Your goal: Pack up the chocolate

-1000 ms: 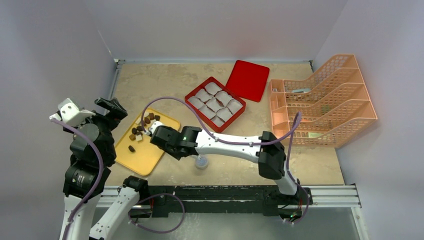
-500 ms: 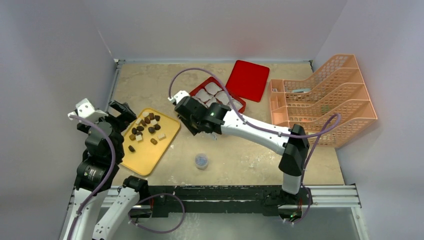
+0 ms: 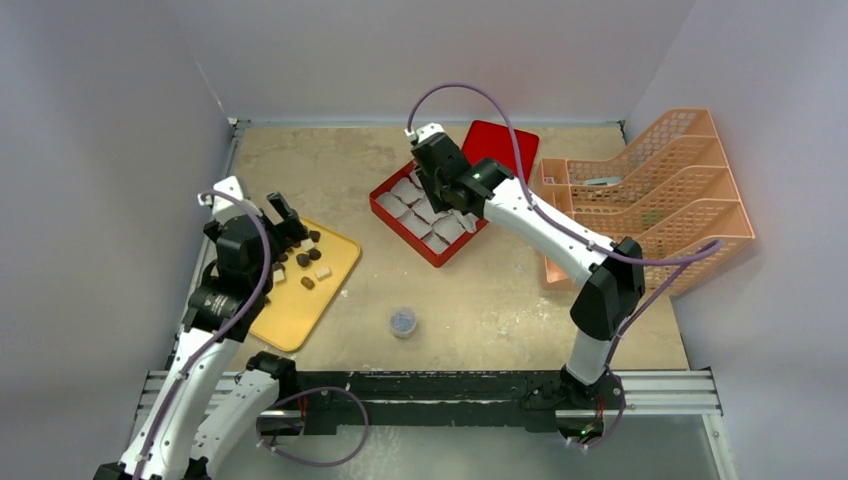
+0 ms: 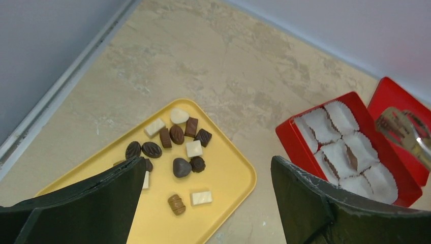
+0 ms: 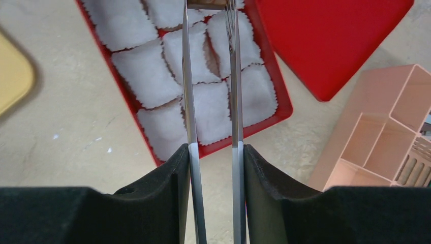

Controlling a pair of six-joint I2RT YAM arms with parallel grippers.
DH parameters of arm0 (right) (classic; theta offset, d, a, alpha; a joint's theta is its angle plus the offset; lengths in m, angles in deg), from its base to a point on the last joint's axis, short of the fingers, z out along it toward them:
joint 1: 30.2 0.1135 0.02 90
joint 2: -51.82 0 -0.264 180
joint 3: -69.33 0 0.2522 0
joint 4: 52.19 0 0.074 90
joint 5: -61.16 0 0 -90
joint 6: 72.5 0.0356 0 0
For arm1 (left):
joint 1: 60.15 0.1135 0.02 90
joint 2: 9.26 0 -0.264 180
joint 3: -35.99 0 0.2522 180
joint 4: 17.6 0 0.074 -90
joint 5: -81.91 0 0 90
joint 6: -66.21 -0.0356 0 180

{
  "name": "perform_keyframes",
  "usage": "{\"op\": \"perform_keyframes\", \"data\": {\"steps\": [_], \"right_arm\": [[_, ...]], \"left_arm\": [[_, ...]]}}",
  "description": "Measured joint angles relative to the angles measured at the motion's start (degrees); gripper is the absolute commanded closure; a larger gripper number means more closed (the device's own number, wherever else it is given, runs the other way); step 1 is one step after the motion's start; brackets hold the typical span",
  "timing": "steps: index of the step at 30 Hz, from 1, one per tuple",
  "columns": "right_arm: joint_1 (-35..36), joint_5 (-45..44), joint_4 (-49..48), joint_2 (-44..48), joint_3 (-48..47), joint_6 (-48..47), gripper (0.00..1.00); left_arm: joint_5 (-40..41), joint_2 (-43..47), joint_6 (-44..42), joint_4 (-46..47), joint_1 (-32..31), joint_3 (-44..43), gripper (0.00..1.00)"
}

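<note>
Several chocolate pieces [image 4: 175, 152], dark, tan and white, lie on a yellow tray [image 3: 290, 315] at the left; from above, the chocolate [image 3: 305, 265] sits at the tray's far end. My left gripper [image 4: 206, 170] hangs open over the tray, holding nothing; from above, the left gripper [image 3: 285, 215] is at the tray's far left corner. My right gripper [image 5: 213, 150] is shut on metal tongs [image 5: 189, 101], whose blades reach over the red box [image 5: 282, 109] of white paper liners. The tong tips are cut off by the frame edge. Something brown shows in one middle liner [image 4: 351, 158].
The red lid [image 3: 497, 160] lies behind the red box [image 3: 385, 205]. A peach file rack [image 3: 640, 205] stands at the right. A small grey-blue cap [image 3: 402, 322] sits on the table near the front. Walls close in the left, back and right.
My right arm has swung with the tongs from the yellow tray across to above the red box. My left arm has leaned forward over the tray's far left corner.
</note>
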Motion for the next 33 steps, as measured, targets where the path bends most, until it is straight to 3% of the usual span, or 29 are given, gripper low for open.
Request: {"op": "perform_keyframes", "data": {"steps": [14, 33], "right_arm": [[-6.0, 1.8, -2.7, -11.7, -4.4, -2.1, 0.71], [-7.3, 2.7, -4.2, -17.4, -9.5, -3.4, 0.66]], "left_arm": [[-3.3, -1.6, -1.5, 0.5, 0.0, 1.3, 0.08], [-3.2, -1.0, -1.5, 0.7, 0.0, 1.3, 0.08]]}}
